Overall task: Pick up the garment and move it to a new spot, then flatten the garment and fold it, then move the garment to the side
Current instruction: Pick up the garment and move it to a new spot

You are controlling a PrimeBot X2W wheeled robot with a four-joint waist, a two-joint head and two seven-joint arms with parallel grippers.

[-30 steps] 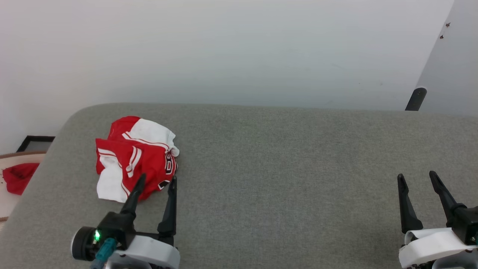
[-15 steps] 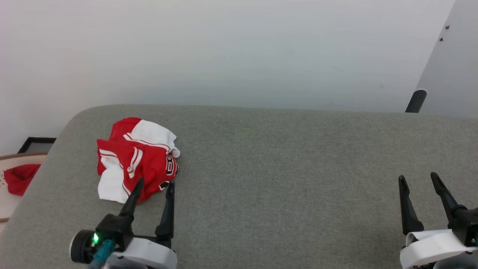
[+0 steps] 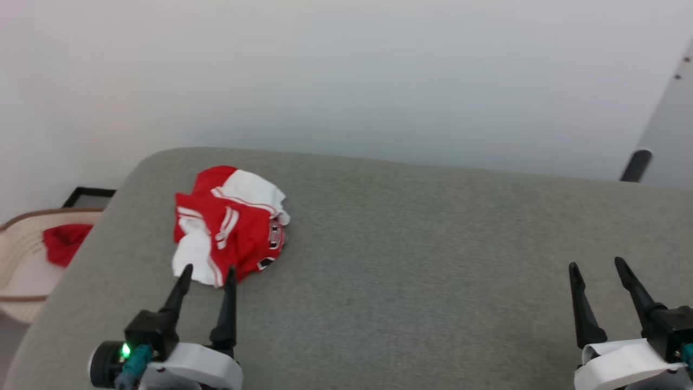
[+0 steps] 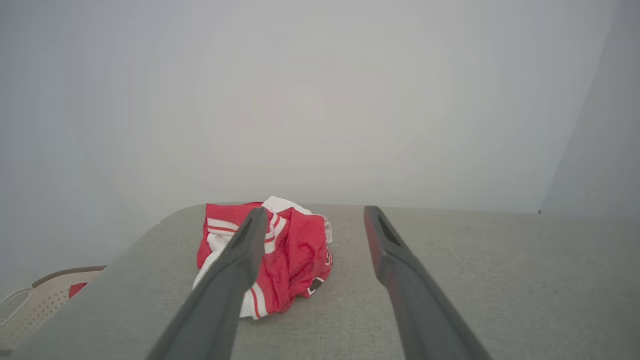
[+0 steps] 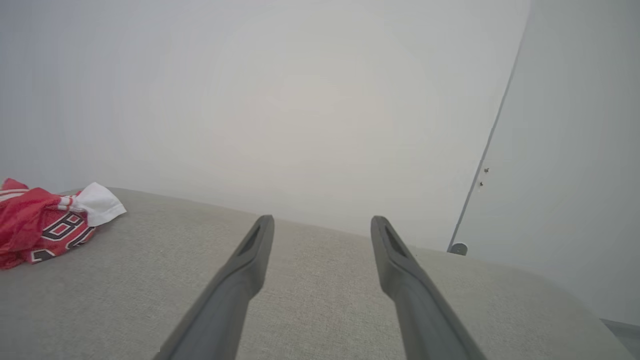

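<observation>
item: garment (image 3: 230, 227), red jersey with white sleeves and striped trim, crumpled in a heap near the far left corner of the grey worktop (image 3: 433, 254). not flattened, not folded.

left claw (image 3: 209, 267): jaws wide, holding nothing, tips raised above the worktop near the heap's near edge. they do not touch the cloth.

right claw (image 3: 595, 263): jaws wide, empty, above bare worktop at the right end, well apart from the garment.

step in hand, as we judge it: the first, the reach for the pick-up. nothing is lifted yet. the next move calls for the left claw to go forward and down onto a raised fold, close on enough layers to hold, and lift clear before carrying toward the open middle of the worktop.

writing: black-and-white block numerals on the chest, creased over. in the right wrist view we make out what looks like an 8, with the rest lost in folds. no brand or label can be read.

also noted: a pale basket (image 3: 21, 260) beside the worktop's left end, with a small plain red cloth (image 3: 62, 244) in it. not our item.
</observation>
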